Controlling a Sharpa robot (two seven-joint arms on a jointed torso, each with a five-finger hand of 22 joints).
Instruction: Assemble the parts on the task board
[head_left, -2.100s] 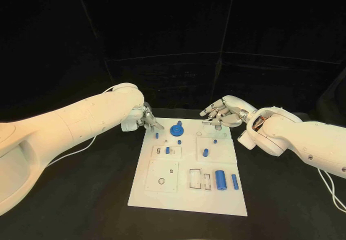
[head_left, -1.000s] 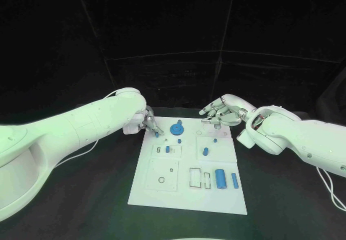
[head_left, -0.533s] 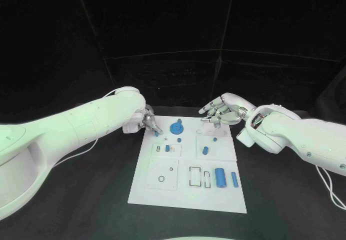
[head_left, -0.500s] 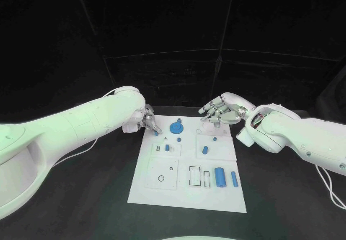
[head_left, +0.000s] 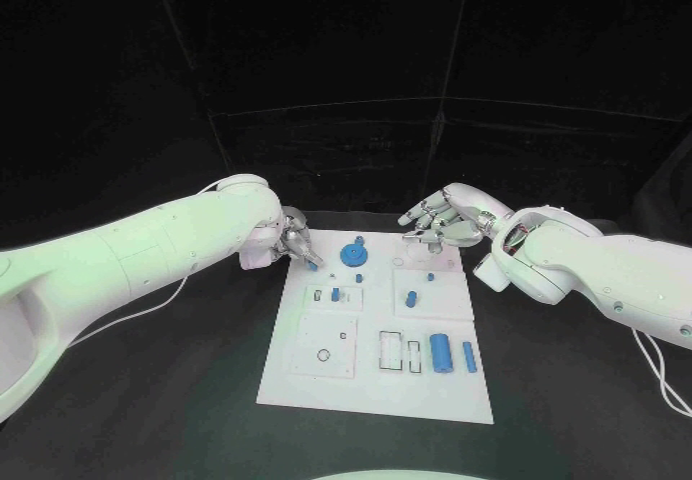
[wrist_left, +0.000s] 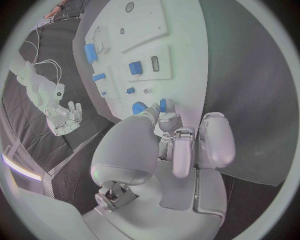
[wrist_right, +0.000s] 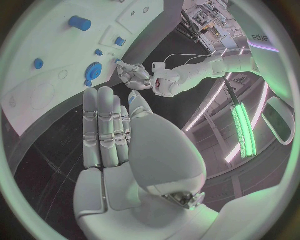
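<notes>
— Where does the task board (head_left: 378, 330) lie?

— Flat in the middle of the black table (head_left: 173, 380), long side running away from the robot. A blue gear (head_left: 353, 256) sits near the board's far edge, with a small blue peg (head_left: 359, 279) just nearer than it.

— And the other parts?

— Toward the near right corner a thick blue cylinder (head_left: 440, 353) lies beside a thinner blue pin (head_left: 467, 357), both lengthwise. A short blue piece (head_left: 411, 297) lies at mid-board on the right side, and a small blue block (head_left: 335, 295) sits in a recessed panel on the left side.

— What is the left hand (head_left: 294, 243) doing?

— It is at the board's far left corner, fingers bunched downward. In the left wrist view the fingertips (wrist_left: 164, 119) close round a small blue part (wrist_left: 162, 104) right at the board's edge, so it looks pinched.

— The right hand (head_left: 446, 221)?

— It hovers over the far right corner of the board, fingers apart and slightly curled, holding nothing. The right wrist view shows its fingers (wrist_right: 106, 125) straight and side by side, above the table just off the board.

— Any writing?

— None I can read on the board or the parts.
</notes>
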